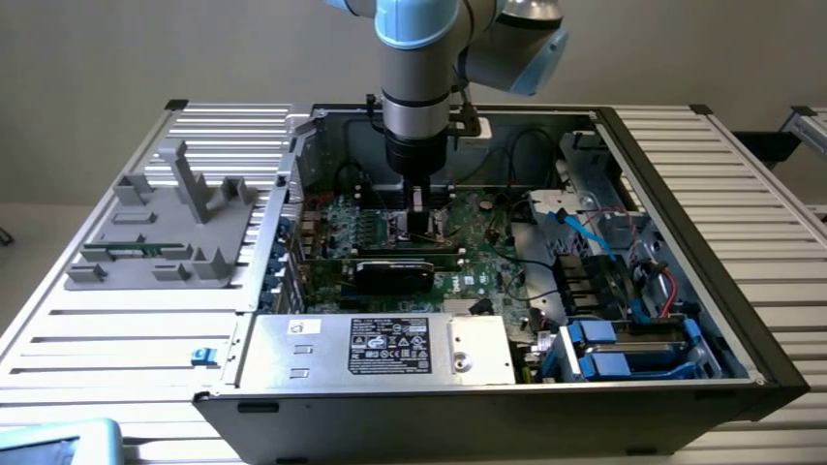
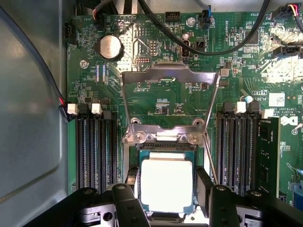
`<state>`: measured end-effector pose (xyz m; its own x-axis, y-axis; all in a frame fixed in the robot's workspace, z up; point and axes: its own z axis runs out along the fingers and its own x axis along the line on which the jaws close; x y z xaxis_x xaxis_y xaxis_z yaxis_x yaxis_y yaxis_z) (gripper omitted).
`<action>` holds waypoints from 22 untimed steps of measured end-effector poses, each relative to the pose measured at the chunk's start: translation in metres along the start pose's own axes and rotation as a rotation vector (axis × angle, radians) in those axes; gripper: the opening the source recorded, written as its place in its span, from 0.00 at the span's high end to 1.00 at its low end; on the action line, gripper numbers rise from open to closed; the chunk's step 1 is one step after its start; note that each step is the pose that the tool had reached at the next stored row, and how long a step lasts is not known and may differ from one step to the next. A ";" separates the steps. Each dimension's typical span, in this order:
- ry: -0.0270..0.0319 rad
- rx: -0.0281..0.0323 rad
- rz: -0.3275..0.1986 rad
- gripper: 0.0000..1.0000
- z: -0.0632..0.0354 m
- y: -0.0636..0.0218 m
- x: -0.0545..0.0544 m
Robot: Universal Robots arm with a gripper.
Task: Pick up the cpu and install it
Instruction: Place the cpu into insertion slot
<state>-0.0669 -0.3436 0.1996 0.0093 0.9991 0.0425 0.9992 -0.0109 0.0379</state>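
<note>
Table: slatted metal table [image 1: 130, 329] carrying the open computer case [image 1: 517, 412], with a grey fixture [image 1: 168, 232] on the exterior view's left of the case.
Case: lid off, interior exposed; a silver box with a white label [image 1: 387, 349] sits along the near wall.
Board: green motherboard [image 2: 85, 47] lies flat on the case floor; my arm reaches straight down onto its middle, just behind a black card [image 1: 407, 271].
Load plate: the metal load plate [image 2: 168, 75] is swung up and back, so the socket [image 2: 165, 147] beneath it is uncovered.
Memory slots: rows of black memory slots [image 2: 97, 146] run on both sides of the socket.
My gripper: my gripper [image 2: 168, 185] hangs low over the socket, part-way closed and gripping the cpu, with one of my fingers [image 2: 204, 187] against each opposite edge.
Cpu: the cpu [image 2: 166, 182], silver top up, sits squarely within the socket outline; I cannot tell whether it rests on the contacts or is just above them.
Step in hand: by my judgement, placement, with pick-up done and the plate not yet closed.
What the move calls for: I judge it needs a level chip, edges parallel to the socket, no sideways drag and very little downward force.
</note>
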 end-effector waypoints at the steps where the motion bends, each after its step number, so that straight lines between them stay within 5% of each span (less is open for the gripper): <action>1: 0.0001 0.0000 -0.001 0.44 0.0000 0.0000 0.000; 11: 0.0030 0.0015 -0.001 0.44 0.0001 0.0023 0.000; 18: 0.0153 0.0071 0.000 0.44 0.0000 0.0030 -0.002; 22: 0.0167 0.0087 0.000 0.44 0.0000 0.0030 -0.003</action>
<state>-0.0640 -0.3467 0.1996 0.0091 0.9982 0.0591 0.9995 -0.0109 0.0292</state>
